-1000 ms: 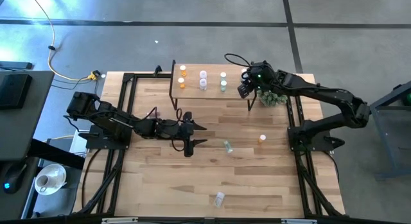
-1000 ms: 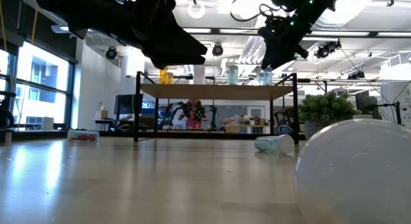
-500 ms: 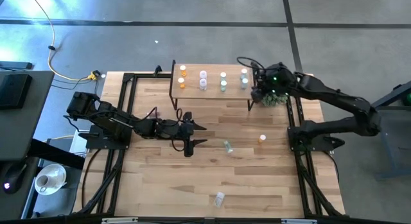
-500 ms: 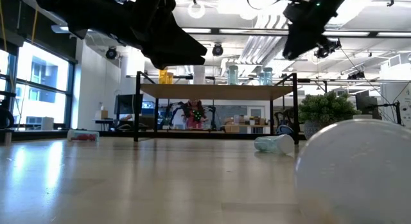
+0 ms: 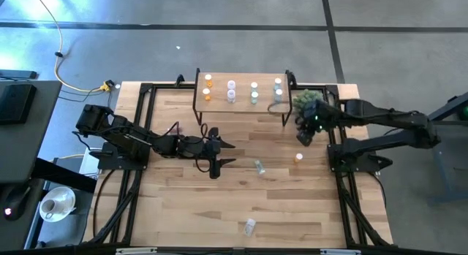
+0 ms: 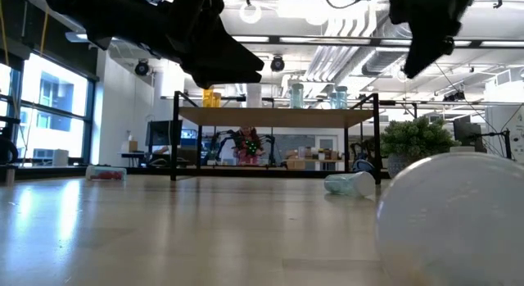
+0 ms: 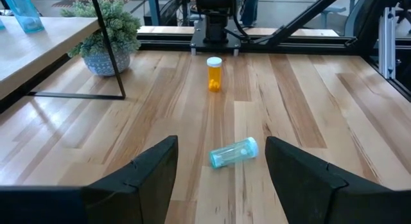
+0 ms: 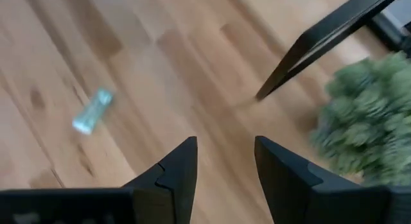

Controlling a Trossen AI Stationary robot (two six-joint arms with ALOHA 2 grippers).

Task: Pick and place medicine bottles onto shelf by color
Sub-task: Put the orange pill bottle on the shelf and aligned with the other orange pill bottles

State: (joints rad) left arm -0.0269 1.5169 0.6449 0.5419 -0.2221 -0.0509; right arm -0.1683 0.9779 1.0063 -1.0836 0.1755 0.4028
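1. The shelf (image 5: 241,94) stands at the far edge of the table (image 5: 183,204), carrying orange, pink, green and blue medicine bottles in rows; broad bare wood lies open across the middle and near side.
2. The plant (image 5: 307,101) sits just beside the shelf's right end.
3. The left gripper (image 5: 223,153) reaches out well above the table's middle, its fingers (image 7: 148,172) spread apart and empty.
4. A blue bottle (image 7: 233,152) lies on its side just ahead of those fingers, an upright orange bottle (image 7: 214,73) farther on.
5. The right gripper (image 5: 301,136) hangs by the shelf's right front leg, fingers (image 8: 173,169) parted with nothing between them.
6. Another bottle (image 5: 249,226) lies alone near the table's front edge.
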